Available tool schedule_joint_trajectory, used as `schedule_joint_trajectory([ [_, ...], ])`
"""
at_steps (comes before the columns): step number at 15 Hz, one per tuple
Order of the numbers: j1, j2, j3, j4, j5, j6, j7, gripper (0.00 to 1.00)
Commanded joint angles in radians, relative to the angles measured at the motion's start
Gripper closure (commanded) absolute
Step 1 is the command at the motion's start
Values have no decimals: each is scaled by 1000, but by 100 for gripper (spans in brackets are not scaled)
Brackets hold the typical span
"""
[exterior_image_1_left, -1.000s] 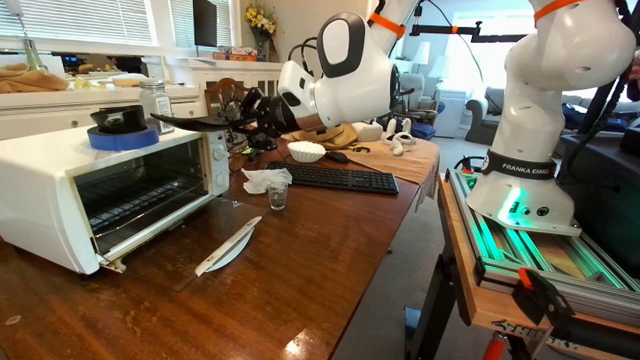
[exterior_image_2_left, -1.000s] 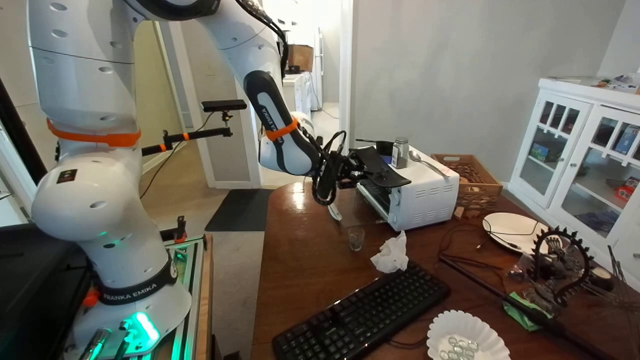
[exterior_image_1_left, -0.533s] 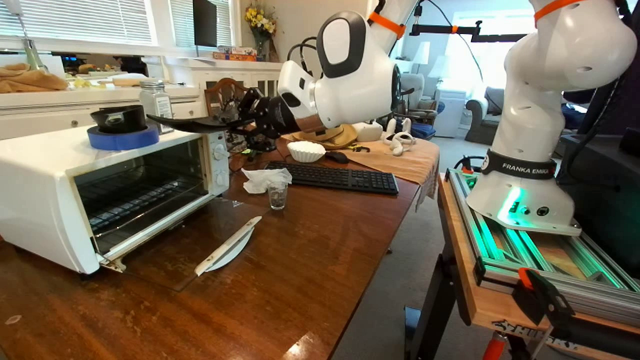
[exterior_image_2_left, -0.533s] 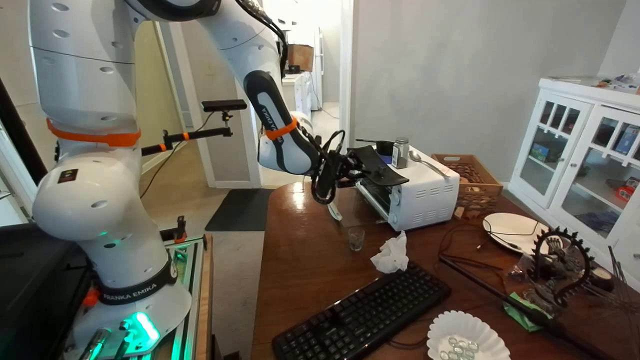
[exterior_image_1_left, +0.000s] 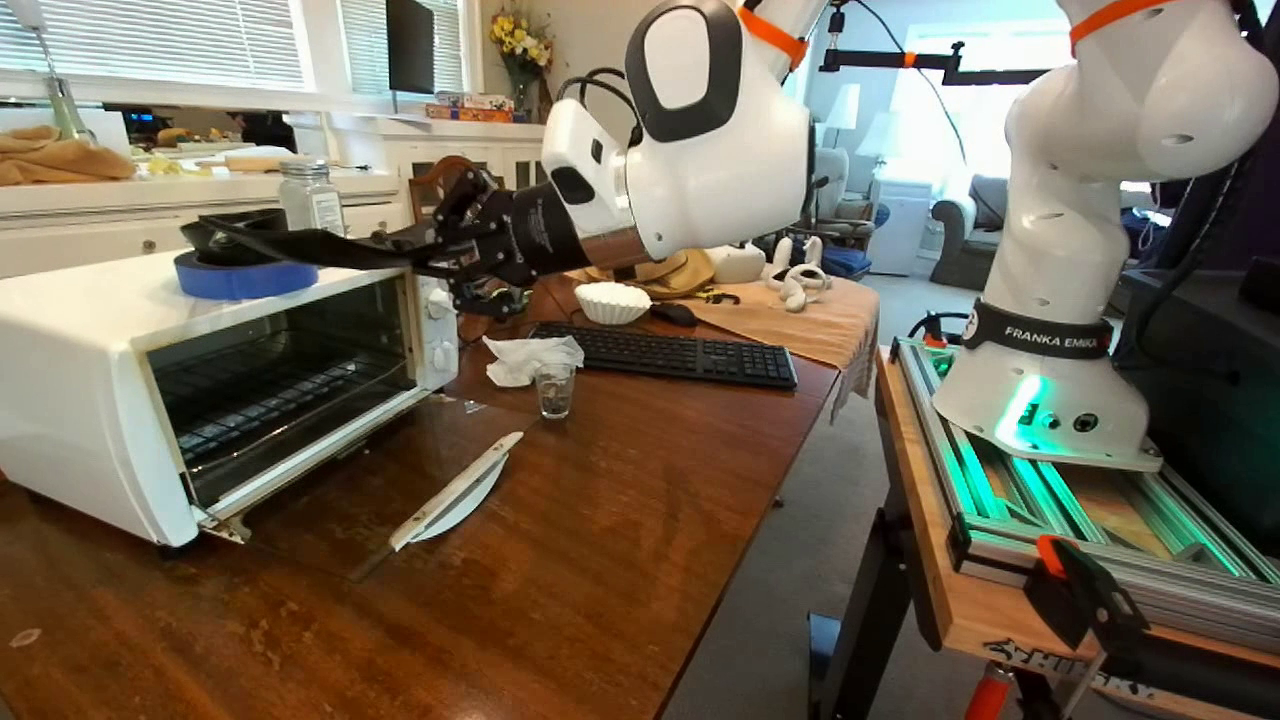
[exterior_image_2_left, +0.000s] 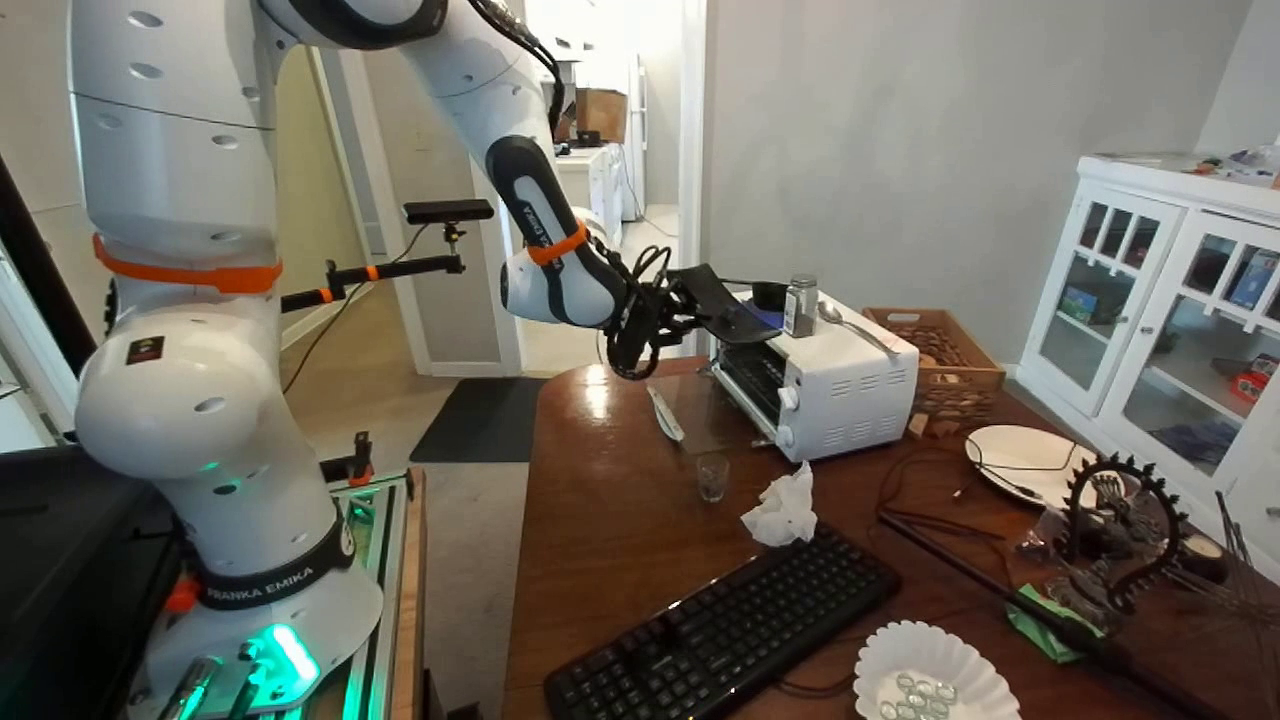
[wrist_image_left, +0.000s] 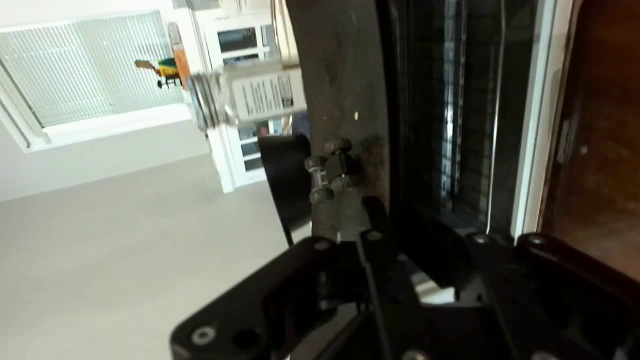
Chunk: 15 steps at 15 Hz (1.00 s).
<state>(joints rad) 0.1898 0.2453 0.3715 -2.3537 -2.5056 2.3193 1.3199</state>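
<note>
The black curved sheet (exterior_image_2_left: 728, 303) could slip or twist, because the tool (exterior_image_1_left: 435, 252) pinches it at one end only and the rest sticks out into the air. A weak squeeze or a bump might make the far end dip. It could also knock the black pot (exterior_image_2_left: 769, 296) or the glass jar (exterior_image_2_left: 800, 306), since both sit up on the white oven (exterior_image_2_left: 855, 405) and the sheet is near them. A little knobby thing (wrist_image_left: 337, 169), with round bits like wheels, is on the sheet in the wrist view. I can't tell if it is stuck on; if it is loose, a tilt could send it sliding off. The tool's two fingers are squeezed on the near end of the sheet. From there the sheet reaches out past the fingertips, by the top front edge of the oven, high above the tabletop (exterior_image_1_left: 600, 570). In an exterior view it hides part of the pot and a bit of the blue tape (exterior_image_1_left: 247, 283) under the pot, but I can't tell if it touches them. The oven's white handle (exterior_image_1_left: 455, 492) is down low, well apart from the sheet.
</note>
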Motion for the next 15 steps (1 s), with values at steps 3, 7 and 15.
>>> schedule_joint_trajectory([
  [3, 78, 26, 75, 120, -11, 57, 66, 96],
  [7, 103, 35, 92, 162, -10, 64, 97, 96],
  [15, 78, -6, 87, 137, -9, 269, 107, 96],
])
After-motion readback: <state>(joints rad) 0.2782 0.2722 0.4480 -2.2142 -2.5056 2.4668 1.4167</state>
